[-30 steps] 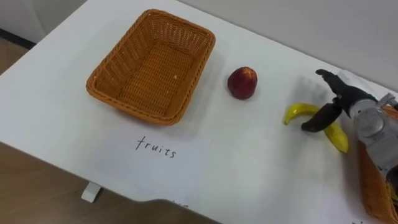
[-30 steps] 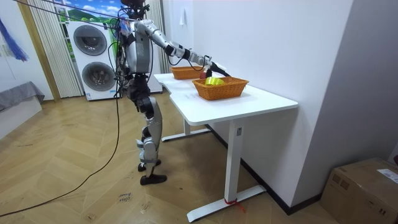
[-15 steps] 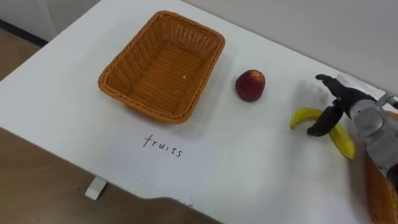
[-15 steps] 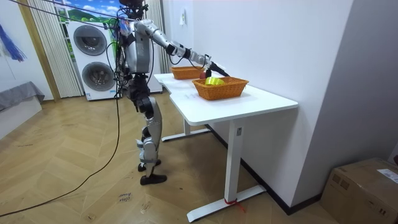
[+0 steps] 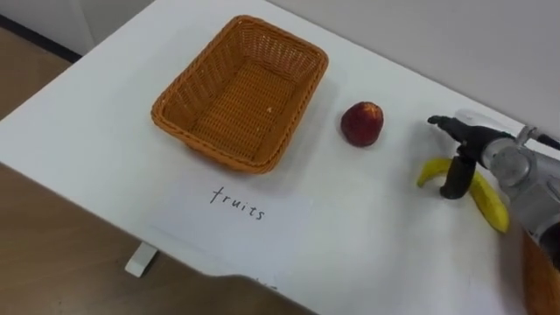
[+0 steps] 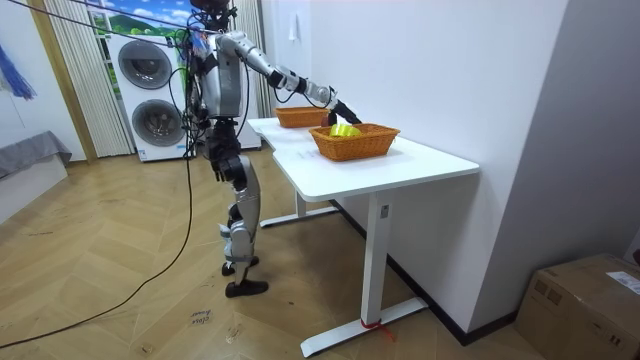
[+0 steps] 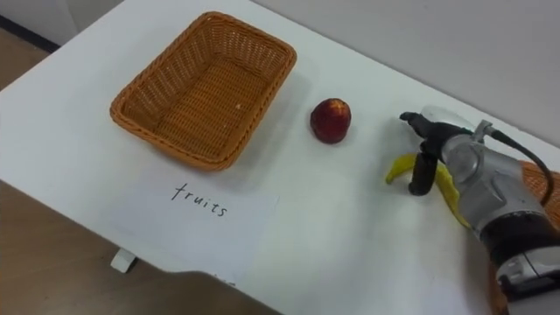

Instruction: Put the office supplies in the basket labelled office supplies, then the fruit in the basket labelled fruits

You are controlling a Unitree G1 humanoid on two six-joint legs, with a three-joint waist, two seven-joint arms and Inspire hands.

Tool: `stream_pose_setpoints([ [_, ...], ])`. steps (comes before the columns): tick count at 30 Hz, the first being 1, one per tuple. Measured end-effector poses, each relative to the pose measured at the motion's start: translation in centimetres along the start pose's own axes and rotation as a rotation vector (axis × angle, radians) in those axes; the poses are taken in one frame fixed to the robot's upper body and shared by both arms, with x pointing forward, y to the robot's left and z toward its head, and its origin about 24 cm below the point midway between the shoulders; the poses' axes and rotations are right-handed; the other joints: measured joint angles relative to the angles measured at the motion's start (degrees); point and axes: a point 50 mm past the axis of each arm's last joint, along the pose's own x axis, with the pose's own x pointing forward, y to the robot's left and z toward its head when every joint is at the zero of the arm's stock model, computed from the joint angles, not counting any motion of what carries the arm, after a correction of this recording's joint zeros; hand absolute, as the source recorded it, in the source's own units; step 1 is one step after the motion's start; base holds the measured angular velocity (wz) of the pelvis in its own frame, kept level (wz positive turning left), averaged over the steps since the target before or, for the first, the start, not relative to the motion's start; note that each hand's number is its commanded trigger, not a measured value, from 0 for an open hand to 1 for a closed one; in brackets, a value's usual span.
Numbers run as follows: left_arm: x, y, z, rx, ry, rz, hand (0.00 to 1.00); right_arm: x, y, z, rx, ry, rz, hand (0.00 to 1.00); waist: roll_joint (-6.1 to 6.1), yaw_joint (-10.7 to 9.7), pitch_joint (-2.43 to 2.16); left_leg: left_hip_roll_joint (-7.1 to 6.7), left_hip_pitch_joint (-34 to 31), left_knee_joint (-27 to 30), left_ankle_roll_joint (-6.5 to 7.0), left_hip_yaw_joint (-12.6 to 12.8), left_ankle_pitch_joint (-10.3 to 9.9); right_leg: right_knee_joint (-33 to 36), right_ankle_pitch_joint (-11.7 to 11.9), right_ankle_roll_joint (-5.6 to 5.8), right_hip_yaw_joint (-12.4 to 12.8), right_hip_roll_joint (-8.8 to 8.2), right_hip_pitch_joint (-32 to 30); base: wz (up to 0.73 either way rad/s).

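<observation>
In the left eye view, the sorting has barely begun: the fruit basket (image 5: pixel 241 92) at the table's (image 5: pixel 385 254) left end is empty, with a paper label (image 5: pixel 241 206) in front of it. The red fruit (image 5: pixel 361 123) lies on the table just right of that basket, and the banana (image 5: pixel 486 201) lies farther right, near the second basket (image 5: pixel 542 280). Both fruits are left to move. The right hand (image 5: pixel 490 156) hangs over the banana's middle.

In the right eye view, we see that hand released, fingers stretched out above the banana and the thumb pointing down against its near side. We judge it is about to grasp.

In the room view, the robot stands at the table's long side, right arm stretched over the top between the baskets. The near basket holds something yellow (image 6: pixel 345 129); we cannot tell what.
</observation>
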Motion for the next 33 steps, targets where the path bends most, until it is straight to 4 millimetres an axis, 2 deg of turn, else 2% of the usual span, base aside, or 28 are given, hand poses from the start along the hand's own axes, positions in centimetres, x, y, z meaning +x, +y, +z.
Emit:
stream_pose_setpoints([
  [6, 0.2, 0.4, 0.9, -0.001, -0.023, 0.002, 0.0, 0.0, 0.3, -0.3, -0.017, 0.015, 0.072, 0.0, -0.22, 0.11, 0.11, -0.06, -0.21, 0.12, -0.01, -0.35, 0.0, 0.01, 0.01, 0.01, -1.18, 0.04, 0.07, 0.02],
  [7, 0.2, 0.4, 1.1, -0.001, -0.028, 0.004, 0.0, -0.1, 0.3, -0.4, -0.024, 0.018, 0.084, 0.1, -0.23, 0.26, 0.12, -0.12, -0.19, 0.07, -0.01, -0.39, 0.0, 0.0, 0.02, 0.01, -1.17, 0.07, 0.06, 0.0],
  [8, 0.3, 0.5, 1.1, 0.0, -0.03, 0.005, 0.0, -0.1, 0.4, -0.4, -0.025, 0.018, 0.087, 0.69, -0.23, 0.29, 0.12, -0.14, -0.17, 0.06, 0.0, -0.4, 0.0, -0.01, 0.02, 0.01, -1.15, 0.09, 0.06, 0.0],
  [9, 0.3, 0.6, 1.2, 0.002, -0.033, 0.007, 0.0, -0.1, 0.5, -0.4, -0.03, 0.02, 0.096, 1.0, -0.23, 0.5, 0.12, -0.15, -0.16, 0.06, 0.0, -0.4, 0.0, -0.01, 0.03, 0.01, -1.17, 0.11, 0.06, -0.04],
  [19, 0.3, 0.6, 1.7, 0.058, -0.053, 0.002, 0.0, -0.3, -0.2, -1.8, -0.05, 0.103, 0.028, 1.0, -0.13, 2.77, 0.21, -0.05, 0.11, -0.02, -0.08, -1.16, 0.02, -0.11, 0.15, 0.03, -2.5, 0.03, 0.22, 0.04],
  [23, 0.3, 0.7, 1.7, 0.064, -0.054, 0.004, 0.0, -0.3, -0.4, -2.0, -0.091, 0.118, 0.017, 1.0, -0.31, 2.93, 0.48, -0.02, 0.09, -0.41, -0.1, -1.47, 0.01, -0.12, 0.15, 0.03, -3.01, 0.05, 0.21, 0.06],
  [27, 0.4, 1.0, 1.8, 0.068, -0.057, 0.013, 0.0, -0.3, -0.4, -1.9, -0.094, 0.115, 0.016, 1.0, -1.03, 2.91, 0.85, -0.03, 0.02, -0.39, -0.1, -1.54, 0.0, -0.12, 0.16, 0.05, -3.32, 0.03, 0.3, 0.0],
  [33, 0.5, 1.3, 2.4, 0.066, -0.07, 0.037, 0.0, -0.3, -0.3, -2.0, -0.093, 0.126, 0.021, 1.0, -1.07, 3.03, 0.86, -0.04, 0.05, -0.65, 0.05, -1.52, -0.09, -0.18, 0.41, 0.43, -3.93, -0.02, 0.07, 0.0],
])
